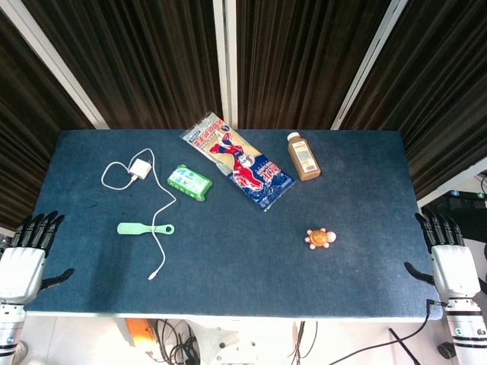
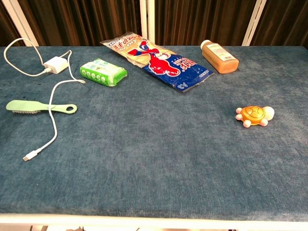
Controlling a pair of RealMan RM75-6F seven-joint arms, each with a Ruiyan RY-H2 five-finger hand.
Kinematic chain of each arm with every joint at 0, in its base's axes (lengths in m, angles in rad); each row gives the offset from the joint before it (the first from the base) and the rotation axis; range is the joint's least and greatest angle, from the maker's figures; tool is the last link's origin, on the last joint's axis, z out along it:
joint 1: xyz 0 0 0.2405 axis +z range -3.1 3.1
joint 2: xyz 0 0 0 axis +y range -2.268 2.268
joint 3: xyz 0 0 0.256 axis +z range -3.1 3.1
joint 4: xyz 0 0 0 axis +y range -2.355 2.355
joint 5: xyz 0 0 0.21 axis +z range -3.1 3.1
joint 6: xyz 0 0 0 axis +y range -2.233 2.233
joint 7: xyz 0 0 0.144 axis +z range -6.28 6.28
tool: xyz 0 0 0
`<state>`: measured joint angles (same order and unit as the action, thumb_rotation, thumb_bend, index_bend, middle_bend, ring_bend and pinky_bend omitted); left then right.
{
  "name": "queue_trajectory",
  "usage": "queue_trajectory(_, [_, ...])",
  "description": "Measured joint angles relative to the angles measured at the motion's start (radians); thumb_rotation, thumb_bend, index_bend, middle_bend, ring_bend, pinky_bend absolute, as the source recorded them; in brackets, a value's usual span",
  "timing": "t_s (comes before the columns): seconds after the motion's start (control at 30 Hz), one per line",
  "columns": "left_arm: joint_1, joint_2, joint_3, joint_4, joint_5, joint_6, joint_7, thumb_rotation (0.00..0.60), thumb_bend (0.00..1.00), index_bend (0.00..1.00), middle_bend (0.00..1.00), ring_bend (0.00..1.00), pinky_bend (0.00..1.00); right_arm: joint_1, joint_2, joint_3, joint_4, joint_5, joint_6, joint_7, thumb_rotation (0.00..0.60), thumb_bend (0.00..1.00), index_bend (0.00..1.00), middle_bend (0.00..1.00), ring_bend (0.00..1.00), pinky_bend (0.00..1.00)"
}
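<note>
On the blue table (image 1: 228, 258) lie a white charger with its cable (image 1: 138, 169) (image 2: 56, 63), a green brush (image 1: 144, 228) (image 2: 33, 107), a green wipes pack (image 1: 189, 182) (image 2: 102, 71), a snack bag (image 1: 240, 162) (image 2: 156, 58), a brown bottle (image 1: 303, 156) (image 2: 219, 57) on its side and an orange toy turtle (image 1: 320, 238) (image 2: 254, 115). My left hand (image 1: 27, 255) hangs off the left table edge, fingers apart, holding nothing. My right hand (image 1: 449, 258) hangs off the right edge, likewise empty. Neither hand shows in the chest view.
Dark curtains with white frame bars (image 1: 224, 61) stand behind the table. Cables (image 1: 411, 346) trail on the floor below the front edge.
</note>
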<state>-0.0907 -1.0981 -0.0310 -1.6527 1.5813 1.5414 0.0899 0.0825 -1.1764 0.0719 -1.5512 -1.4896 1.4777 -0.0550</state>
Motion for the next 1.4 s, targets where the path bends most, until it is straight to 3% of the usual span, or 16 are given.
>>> queue_trajectory(0.43, [0.005,0.003,-0.001,0.004,-0.01,0.003,-0.013,0.6,0.0,0.06,0.03,0.0,0.0,0.029,-0.003,-0.008,0.01,-0.005,-0.055,-0.005,0.6,0.07,0.0,0.0,0.0,0.0])
queue_trajectory(0.73, [-0.004,-0.002,-0.001,0.029,-0.02,-0.022,-0.041,0.6,0.0,0.06,0.02,0.0,0.0,0.102,0.001,-0.001,-0.043,-0.004,-0.154,-0.129,0.6,0.13,0.0,0.08,0.0,0.0])
queue_trajectory(1.1, [0.0,0.007,0.005,0.033,-0.008,-0.012,-0.064,0.6,0.0,0.06,0.02,0.0,0.0,0.247,-0.163,0.016,0.032,0.013,-0.318,-0.262,0.6,0.17,0.01,0.11,0.0,0.0])
queue_trajectory(1.4, [-0.002,0.005,0.007,0.048,-0.013,-0.022,-0.085,0.6,0.0,0.06,0.02,0.0,0.0,0.291,-0.273,0.017,0.118,0.055,-0.368,-0.324,0.6,0.23,0.11,0.19,0.0,0.0])
